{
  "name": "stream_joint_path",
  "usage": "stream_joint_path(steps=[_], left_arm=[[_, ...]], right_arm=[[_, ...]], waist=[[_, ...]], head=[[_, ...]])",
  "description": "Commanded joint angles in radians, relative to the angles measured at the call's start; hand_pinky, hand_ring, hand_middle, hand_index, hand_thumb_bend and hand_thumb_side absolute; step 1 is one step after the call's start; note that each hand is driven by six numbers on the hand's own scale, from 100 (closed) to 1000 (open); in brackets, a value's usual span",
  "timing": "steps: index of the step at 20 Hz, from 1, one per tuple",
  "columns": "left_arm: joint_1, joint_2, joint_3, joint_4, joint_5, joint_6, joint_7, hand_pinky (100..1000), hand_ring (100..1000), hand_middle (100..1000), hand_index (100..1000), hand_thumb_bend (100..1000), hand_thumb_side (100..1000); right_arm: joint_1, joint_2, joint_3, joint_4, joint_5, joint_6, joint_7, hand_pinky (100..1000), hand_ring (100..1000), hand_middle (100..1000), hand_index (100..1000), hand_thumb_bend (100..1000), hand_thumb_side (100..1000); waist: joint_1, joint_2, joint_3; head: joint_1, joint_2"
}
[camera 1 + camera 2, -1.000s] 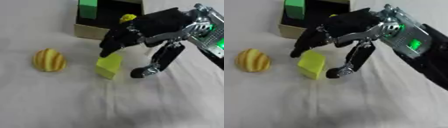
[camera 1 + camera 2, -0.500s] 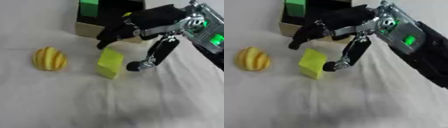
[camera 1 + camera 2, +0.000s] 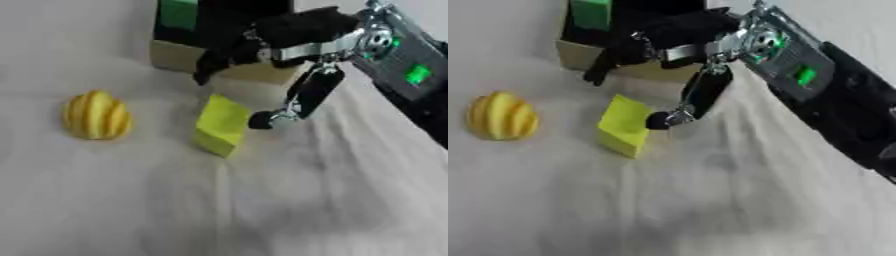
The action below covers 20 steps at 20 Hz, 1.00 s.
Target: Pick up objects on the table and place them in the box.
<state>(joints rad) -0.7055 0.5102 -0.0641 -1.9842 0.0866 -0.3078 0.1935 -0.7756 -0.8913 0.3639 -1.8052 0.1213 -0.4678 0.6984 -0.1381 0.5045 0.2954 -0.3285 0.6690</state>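
Yellow-green block (image 3: 222, 125) lies on the counter (image 3: 306, 200), which I see draped in a pale, creased cloth, roughly midway between its left and right sides. It sits tilted, one corner toward the far side, a lighter top face and a darker near face showing. To its left, well apart, rests a yellow ridged bread roll (image 3: 96, 115) with darker stripes, clear of anything else. Beyond both, at the far edge, stands the box (image 3: 179, 54), tan-walled with a dark inside, and a green block (image 3: 591, 14) stands in its far left part. I can make out no more of what it holds, because my right hand (image 3: 289, 35) hangs over its near right side and hides it. That hand comes in from the right on a black forearm with a green light. Its fingers (image 3: 207, 67) reach left above the box's near wall, spread and only slightly bent, holding nothing. The thumb (image 3: 693, 100) hangs down toward me, its rounded tip just beside the block's right upper edge; whether it touches I cannot tell. Nothing lies between the block and the hand.
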Motion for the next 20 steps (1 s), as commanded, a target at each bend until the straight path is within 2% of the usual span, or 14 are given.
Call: stream_joint_path(steps=[1,2,3,12,20], left_arm=[[-0.018,0.017,0.006,-0.016,0.005,0.000,-0.005,690,758,711,851,100,553],[-0.018,0.017,0.006,-0.016,0.005,0.000,-0.005,690,757,711,851,100,555],[-0.017,0.018,0.006,-0.016,0.005,0.000,-0.004,689,757,710,851,100,555],[-0.020,0.020,0.007,-0.016,0.003,0.001,-0.003,689,756,708,851,100,554],[-0.025,0.017,0.005,-0.016,0.005,0.002,-0.006,686,754,706,851,100,555]], right_arm=[[-0.016,-0.012,-0.006,0.009,0.019,-0.124,0.130,953,949,835,981,287,100],[-0.015,-0.011,-0.005,0.012,0.023,-0.126,0.134,953,949,835,981,307,100],[-0.013,-0.010,-0.003,0.015,0.026,-0.127,0.138,953,949,836,981,285,100],[-0.008,-0.011,0.007,0.014,0.028,-0.153,0.203,959,951,841,984,304,100],[-0.001,-0.002,0.032,0.046,0.069,-0.186,0.209,964,952,845,986,306,102]], waist=[[0.005,-0.020,0.002],[0.005,-0.019,0.003],[0.004,-0.018,0.003],[-0.002,-0.016,0.007],[-0.005,-0.012,0.015]], head=[[-0.006,-0.009],[-0.006,-0.009],[-0.005,-0.008],[-0.003,-0.007],[-0.006,-0.012]])
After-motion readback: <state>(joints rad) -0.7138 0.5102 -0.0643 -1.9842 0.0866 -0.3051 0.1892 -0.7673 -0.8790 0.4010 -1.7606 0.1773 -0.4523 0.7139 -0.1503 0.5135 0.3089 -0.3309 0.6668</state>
